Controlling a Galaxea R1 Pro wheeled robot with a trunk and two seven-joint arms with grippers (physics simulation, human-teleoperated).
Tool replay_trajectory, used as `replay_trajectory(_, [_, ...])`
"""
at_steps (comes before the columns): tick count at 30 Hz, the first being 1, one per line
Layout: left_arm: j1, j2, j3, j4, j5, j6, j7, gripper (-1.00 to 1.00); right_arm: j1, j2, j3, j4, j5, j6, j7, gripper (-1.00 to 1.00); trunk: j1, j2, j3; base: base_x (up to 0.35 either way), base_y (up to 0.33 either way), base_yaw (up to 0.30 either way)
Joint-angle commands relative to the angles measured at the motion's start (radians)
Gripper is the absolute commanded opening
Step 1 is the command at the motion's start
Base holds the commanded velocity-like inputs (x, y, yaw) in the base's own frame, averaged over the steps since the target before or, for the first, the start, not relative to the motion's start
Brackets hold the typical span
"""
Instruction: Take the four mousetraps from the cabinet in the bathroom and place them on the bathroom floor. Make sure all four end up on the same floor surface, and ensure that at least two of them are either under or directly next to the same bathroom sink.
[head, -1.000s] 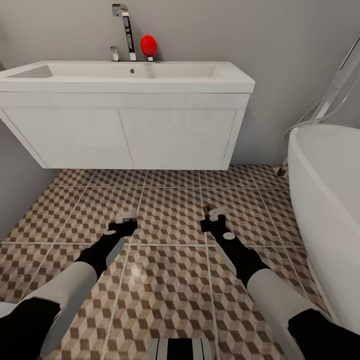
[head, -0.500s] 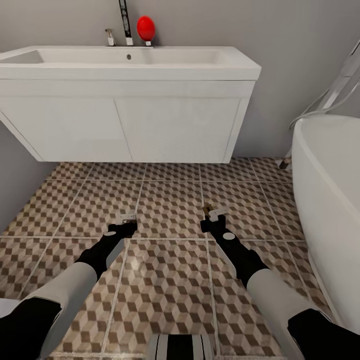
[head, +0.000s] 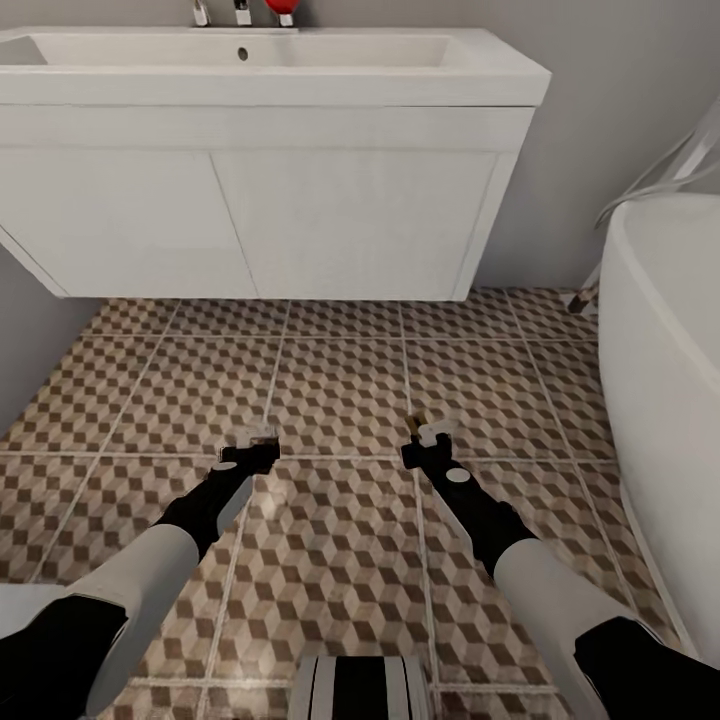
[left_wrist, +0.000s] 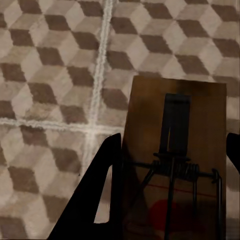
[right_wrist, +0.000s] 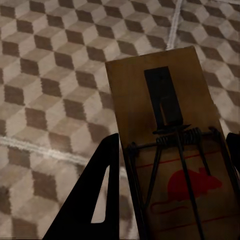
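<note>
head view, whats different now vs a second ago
The camera has tilted down or closed in: the sink sits higher and larger in the head view, its tap mostly cut off. The left gripper and right gripper stayed put above the bathroom floor, each still holding a mousetrap: left mousetrap, right mousetrap.

head high, wrists near floor (head: 340, 390)

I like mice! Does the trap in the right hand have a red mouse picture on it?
Yes, the mousetrap in the right hand has a red mouse printed on its wood.
</note>
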Motion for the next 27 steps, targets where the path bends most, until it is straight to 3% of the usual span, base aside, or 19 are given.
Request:
replay_trajectory(1, [0.0, -0.001, -0.009, -0.003, 0.007, 0.005, 0.01, -1.0, -0.001, -0.001, 0.006, -0.001, -0.011, 0.002, -0.004, -1.0, 0.0, -0.001, -0.006, 0.0, 0.0, 0.0])
replay_trajectory(22, [0.0, -0.025, -0.006, -0.007, 0.007, 0.005, 0.013, -1.0, -0.001, -0.001, 0.006, -0.001, -0.012, 0.002, -0.003, -1.0, 0.01, -0.005, -0.12, 0.0, 0.0, 0.0])
replay_trajectory(27, [0.0, -0.022, -0.01, -0.154, 0.006, 0.014, 0.016, -1.0, -0.001, -0.001, 0.006, -0.001, -0.013, 0.002, -0.003, -1.0, 0.012, -0.007, -0.147, 0.0, 0.0, 0.0])
